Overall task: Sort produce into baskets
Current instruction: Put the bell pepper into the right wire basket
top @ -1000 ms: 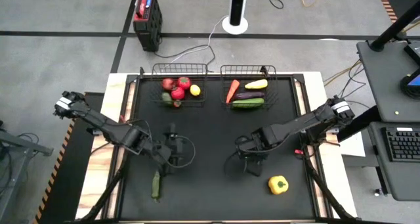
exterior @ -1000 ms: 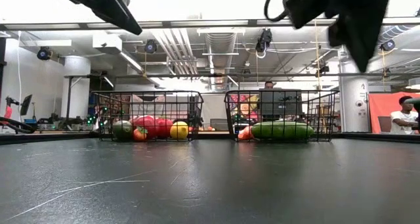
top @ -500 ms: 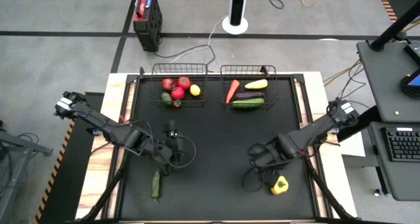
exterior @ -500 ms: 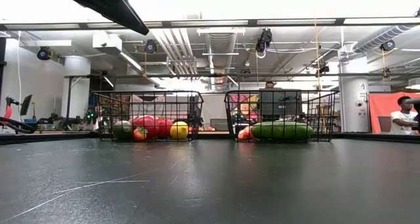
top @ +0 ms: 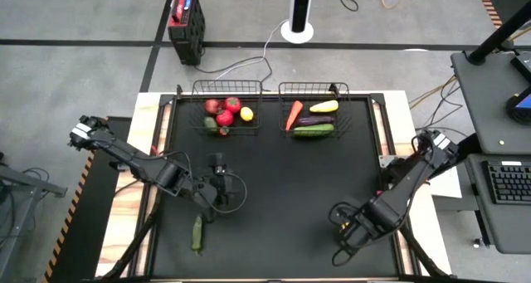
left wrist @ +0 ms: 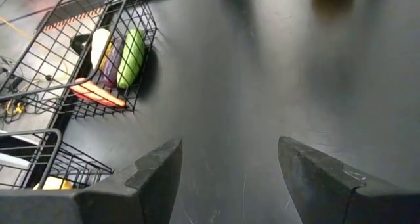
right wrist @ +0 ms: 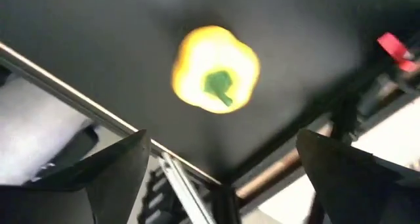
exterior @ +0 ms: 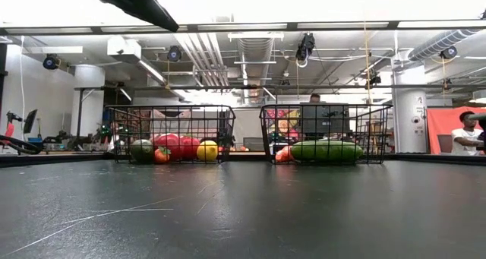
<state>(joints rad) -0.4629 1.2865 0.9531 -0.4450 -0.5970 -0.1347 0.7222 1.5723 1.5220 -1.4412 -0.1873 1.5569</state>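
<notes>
A yellow pepper stands on the black table with its green stem up, near the right front corner. My right gripper hangs open above it, pointing down, and hides it in the high view. My left gripper is open and holds nothing over the table's left middle. A green cucumber lies near the front left. The left basket holds red tomatoes, a lemon and an avocado. The right basket holds a carrot, an eggplant, a squash and a cucumber.
Both baskets stand at the table's far edge. A red-and-black box and a white pole base are on the floor beyond. The table's metal edge runs close beside the pepper. A desk with a keyboard is at the right.
My right gripper has swung from the table's middle toward the near right corner, rolling its wrist, and now stands over the yellow pepper, covering it in the high view. It has left the low view. My left arm has kept its place.
</notes>
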